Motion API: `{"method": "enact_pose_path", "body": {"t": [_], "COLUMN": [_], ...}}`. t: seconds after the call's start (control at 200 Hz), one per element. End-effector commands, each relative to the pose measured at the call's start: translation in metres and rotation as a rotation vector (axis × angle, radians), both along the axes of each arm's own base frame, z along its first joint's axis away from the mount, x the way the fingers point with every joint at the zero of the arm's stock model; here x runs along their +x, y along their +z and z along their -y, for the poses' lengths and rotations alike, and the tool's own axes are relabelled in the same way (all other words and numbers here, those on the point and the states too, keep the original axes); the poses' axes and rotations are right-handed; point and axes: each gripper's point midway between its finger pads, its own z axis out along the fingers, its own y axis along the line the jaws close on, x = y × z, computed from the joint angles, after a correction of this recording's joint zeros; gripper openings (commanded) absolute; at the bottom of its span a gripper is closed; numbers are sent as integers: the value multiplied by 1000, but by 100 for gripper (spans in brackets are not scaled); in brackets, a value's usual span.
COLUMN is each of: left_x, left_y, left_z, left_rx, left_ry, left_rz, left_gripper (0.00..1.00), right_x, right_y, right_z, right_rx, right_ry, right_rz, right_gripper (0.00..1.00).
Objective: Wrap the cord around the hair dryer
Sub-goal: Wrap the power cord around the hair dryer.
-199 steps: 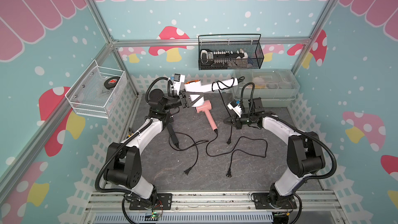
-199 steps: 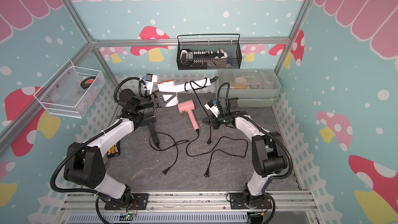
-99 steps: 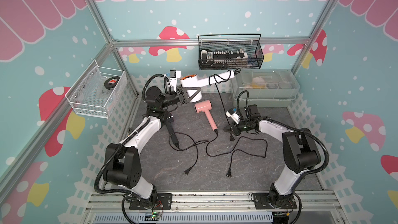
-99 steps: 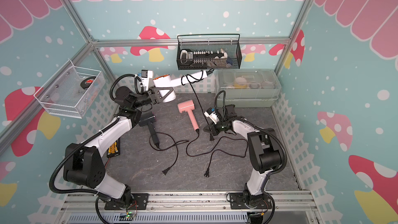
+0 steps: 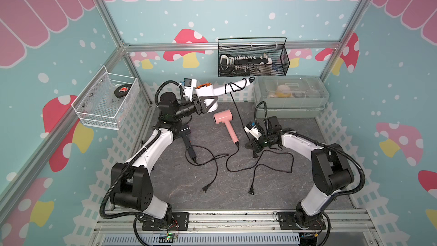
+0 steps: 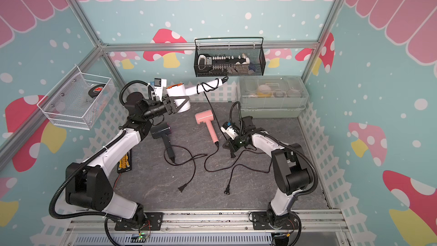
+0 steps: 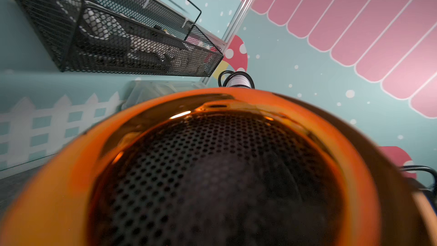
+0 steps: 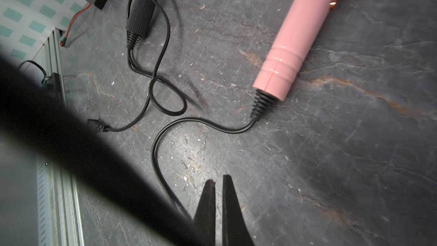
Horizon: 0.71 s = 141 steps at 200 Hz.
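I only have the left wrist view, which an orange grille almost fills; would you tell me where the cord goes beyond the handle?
Observer: In both top views the cord runs tautly down from the handle of the white hair dryer to the right gripper.
Operator: Is that gripper closed on it?
Observer: Yes, its jaws are shut on the cord, low above the mat.
Operator: What else lies there?
Observer: A pink hair dryer and a black hair dryer lie on the mat, their cords loose.

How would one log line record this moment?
left end effector: holding white hair dryer raised | cord: looped on handle | right end effector: shut on cord
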Motion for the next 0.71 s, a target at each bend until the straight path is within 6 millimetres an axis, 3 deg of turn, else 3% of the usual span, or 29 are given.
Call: {"method": "enact_pose_path", "body": {"t": [0.0, 0.145, 0.265, 0.395, 0.52, 0.7], "left_x": [18, 30, 32, 21, -6, -62], "left_y": [-1, -32, -64, -97, -124, -137], "left_z": [-20, -24, -13, 8, 38, 86], "left_rx": [150, 258, 389, 490, 515, 520], "left_ry": [160, 208, 202, 148, 31, -180], "left_rz": [61, 4, -40, -91, -126, -125], "left_gripper": [0, 0, 0, 0, 0, 0], "right_x": [-30, -62, -75, -67, -51, -14], "right_y": [18, 60, 113, 179, 236, 264], "right_z": [-4, -17, -18, -9, -2, 6], "right_rx": [-131, -230, -296, -320, -325, -395], "right_ry": [74, 171, 203, 165, 117, 88], "right_rz": [21, 81, 193, 365, 561, 689], "right_gripper": [0, 0, 0, 0, 0, 0]}}
